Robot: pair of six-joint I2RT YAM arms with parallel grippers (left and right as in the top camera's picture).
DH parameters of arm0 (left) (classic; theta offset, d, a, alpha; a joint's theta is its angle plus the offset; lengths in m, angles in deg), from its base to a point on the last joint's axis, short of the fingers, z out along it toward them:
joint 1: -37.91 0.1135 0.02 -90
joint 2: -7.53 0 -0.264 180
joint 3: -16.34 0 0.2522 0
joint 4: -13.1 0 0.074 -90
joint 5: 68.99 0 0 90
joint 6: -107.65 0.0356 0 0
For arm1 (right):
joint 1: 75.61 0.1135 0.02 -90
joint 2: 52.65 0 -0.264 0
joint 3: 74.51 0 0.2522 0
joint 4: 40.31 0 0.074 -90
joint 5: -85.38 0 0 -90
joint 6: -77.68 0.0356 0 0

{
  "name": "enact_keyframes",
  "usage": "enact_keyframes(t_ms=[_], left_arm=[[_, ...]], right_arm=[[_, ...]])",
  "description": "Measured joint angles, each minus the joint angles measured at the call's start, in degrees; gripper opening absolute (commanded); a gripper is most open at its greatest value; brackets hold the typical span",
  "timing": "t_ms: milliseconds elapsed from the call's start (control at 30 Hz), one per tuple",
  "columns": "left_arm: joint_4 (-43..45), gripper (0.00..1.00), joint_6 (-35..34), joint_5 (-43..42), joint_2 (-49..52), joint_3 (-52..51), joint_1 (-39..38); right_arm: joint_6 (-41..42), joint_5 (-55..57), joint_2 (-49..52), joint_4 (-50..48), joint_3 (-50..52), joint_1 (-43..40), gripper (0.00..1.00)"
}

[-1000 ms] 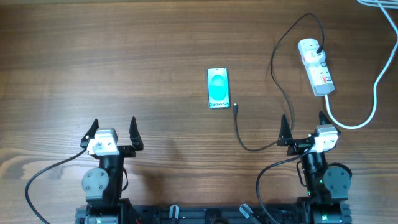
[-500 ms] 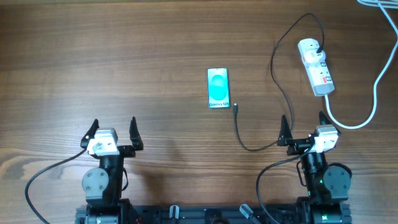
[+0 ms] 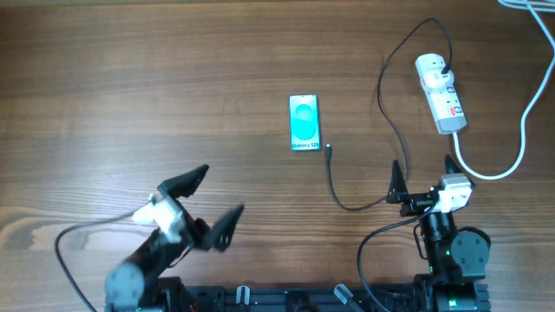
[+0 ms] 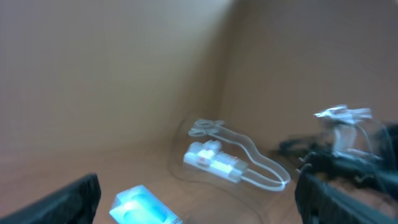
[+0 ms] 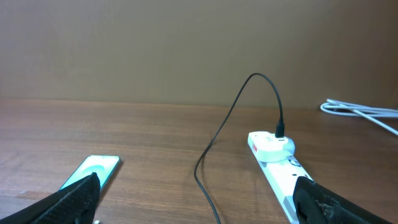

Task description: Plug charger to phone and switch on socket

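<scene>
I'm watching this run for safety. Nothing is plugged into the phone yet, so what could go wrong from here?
The charger cable curls close beside the open right gripper; moving that arm could snag it and drag the plug tip away. The phone lies loose, so pushing the plug in could shove it. Pressing a switch might slide the socket.

The left arm (image 3: 152, 251) and right arm (image 3: 438, 230) are both black, with round grey joint housings (image 3: 471, 251), white wrist blocks (image 3: 454, 187), 2 pointed black fingers (image 3: 397, 180) each and trailing black cables (image 3: 361, 258)
</scene>
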Motion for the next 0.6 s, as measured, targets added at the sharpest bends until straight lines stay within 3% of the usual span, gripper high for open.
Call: enact_keyframes(t_ms=[67, 133, 300, 367, 533, 600], left_arm=[[14.8, 1.00, -4.7, -2.1, 0.0, 0.2, 0.0], [21.8, 1.00, -8.6, -1.5, -0.3, 0.8, -0.1], [17.7, 1.00, -13.4, 5.1, 0.3, 5.4, -0.1], [9.2, 1.00, -13.3, 7.3, 1.8, 10.7, -0.1], [-39.1, 1.00, -8.5, 13.3, 15.1, 36.5, 0.2], [-49.9, 1.00, -4.1, 14.0, 22.5, 45.0, 0.2]], right_arm=[[0.0, 0.0, 0.0, 0.0, 0.0, 0.0, 1.00], [0.0, 0.0, 0.0, 0.0, 0.0, 0.0, 1.00], [0.0, 0.0, 0.0, 0.0, 0.0, 0.0, 1.00], [0.0, 0.0, 0.0, 0.0, 0.0, 0.0, 1.00], [0.0, 0.0, 0.0, 0.0, 0.0, 0.0, 1.00], [0.0, 0.0, 0.0, 0.0, 0.0, 0.0, 1.00]])
